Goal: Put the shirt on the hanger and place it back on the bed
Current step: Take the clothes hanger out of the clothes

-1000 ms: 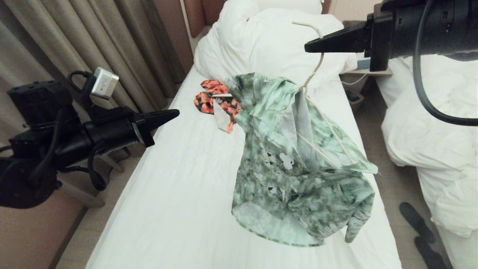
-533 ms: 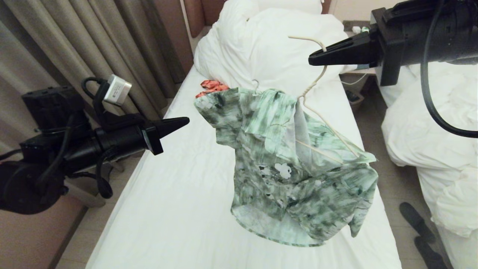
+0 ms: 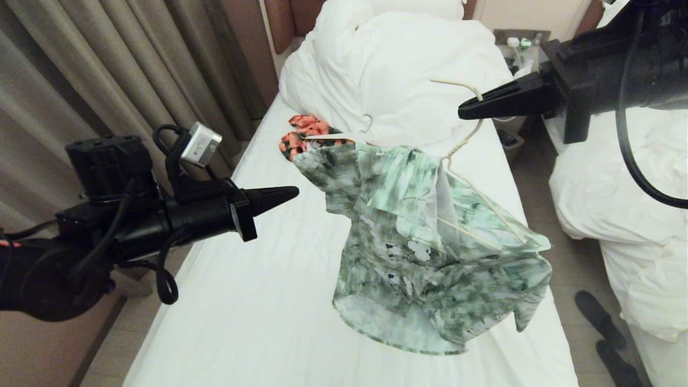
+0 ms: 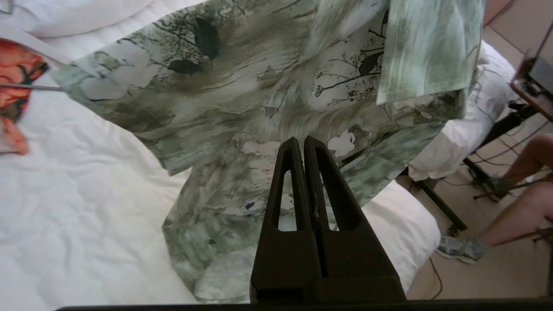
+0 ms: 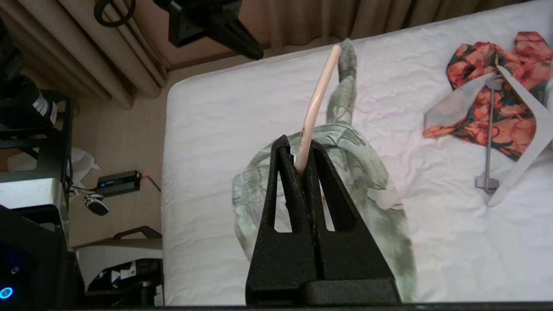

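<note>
Hanging shirt below right pincer

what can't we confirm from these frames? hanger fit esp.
- Hanger left shoulder: head view, covered by the shirt; whether it sits inside the sleeve can't be told.
- Hanger below the hook: right wrist view, hidden behind the right gripper, which is shut on the hook.
- Shirt hem touching the bed or hanging clear: can't tell in any view.
- Left gripper: shut, empty; its distance from the shirt is unclear in the left wrist view.
</note>
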{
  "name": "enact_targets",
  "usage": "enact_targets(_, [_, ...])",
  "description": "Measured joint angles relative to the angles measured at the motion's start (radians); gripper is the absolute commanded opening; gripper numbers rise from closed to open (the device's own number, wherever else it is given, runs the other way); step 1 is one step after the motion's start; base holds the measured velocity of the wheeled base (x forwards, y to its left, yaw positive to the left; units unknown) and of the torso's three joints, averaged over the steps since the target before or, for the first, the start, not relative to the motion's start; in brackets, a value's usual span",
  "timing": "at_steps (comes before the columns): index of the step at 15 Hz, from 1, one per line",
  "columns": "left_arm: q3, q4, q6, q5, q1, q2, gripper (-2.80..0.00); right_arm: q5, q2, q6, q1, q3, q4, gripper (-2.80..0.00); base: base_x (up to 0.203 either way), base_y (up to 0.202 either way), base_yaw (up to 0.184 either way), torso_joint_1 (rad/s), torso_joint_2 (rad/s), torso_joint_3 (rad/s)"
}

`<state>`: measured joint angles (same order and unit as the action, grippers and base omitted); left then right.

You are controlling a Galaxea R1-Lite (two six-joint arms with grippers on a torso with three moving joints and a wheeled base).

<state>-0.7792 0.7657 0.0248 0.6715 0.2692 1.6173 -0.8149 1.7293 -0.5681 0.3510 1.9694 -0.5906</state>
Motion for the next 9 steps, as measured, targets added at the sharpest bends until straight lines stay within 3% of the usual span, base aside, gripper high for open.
enact_targets(5, [0.009, 0.003, -0.003, -0.003, 0.025, -0.012, -2.8, -0.004, -0.036, 0.003, 0.001, -0.007, -0.001, -2.8, 0.0, 0.0, 0.0, 0.0, 0.0, 0.0])
enact_targets(9, [-0.001, 0.003, -0.003, -0.058, 0.029, -0.024, -2.8, -0.029, -0.027, 0.004, 0.008, -0.006, 0.06, -2.8, 0.0, 0.0, 0.0, 0.0, 0.0, 0.0])
